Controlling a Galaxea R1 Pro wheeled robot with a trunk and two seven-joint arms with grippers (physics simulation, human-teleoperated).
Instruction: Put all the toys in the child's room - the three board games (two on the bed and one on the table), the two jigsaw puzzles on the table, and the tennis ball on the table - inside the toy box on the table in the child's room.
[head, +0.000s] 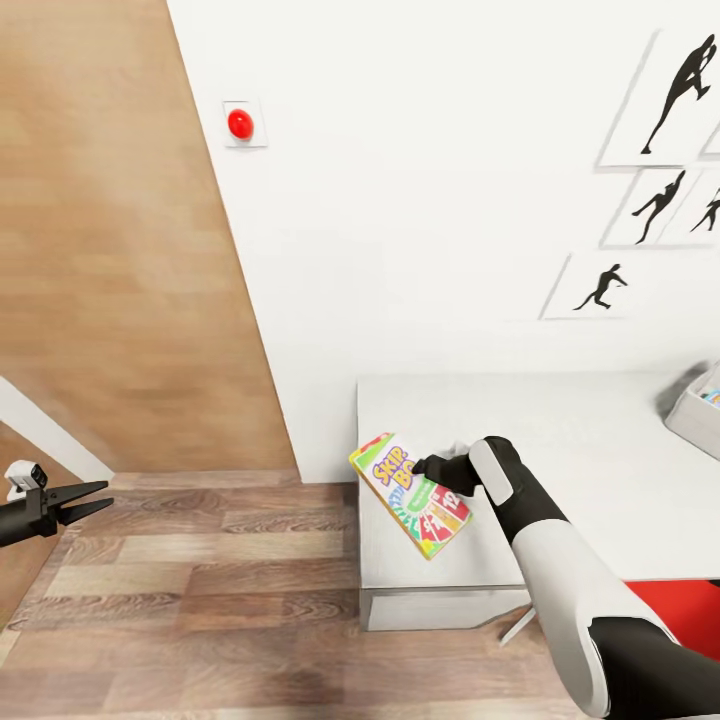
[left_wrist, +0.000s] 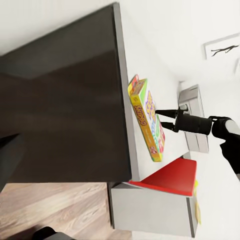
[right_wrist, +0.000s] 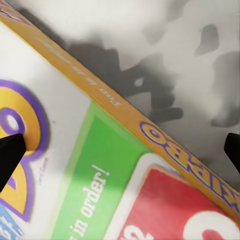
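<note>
The right arm reaches forward, its claw (head: 432, 466) apparently spread over the Skip-Bo board game (head: 410, 494) at the surface's (head: 580, 440) near corner. The left claw (head: 85, 499) hangs released over the floor (head: 220, 600).

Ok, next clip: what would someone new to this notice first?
The bright yellow, red and green Skip-Bo game box at the left end of the light grey table top, with the right gripper at its upper edge; whether it is clamped is unclear. Next, the round red button on the white wall, and the black pointed left gripper over the wood floor.
</note>
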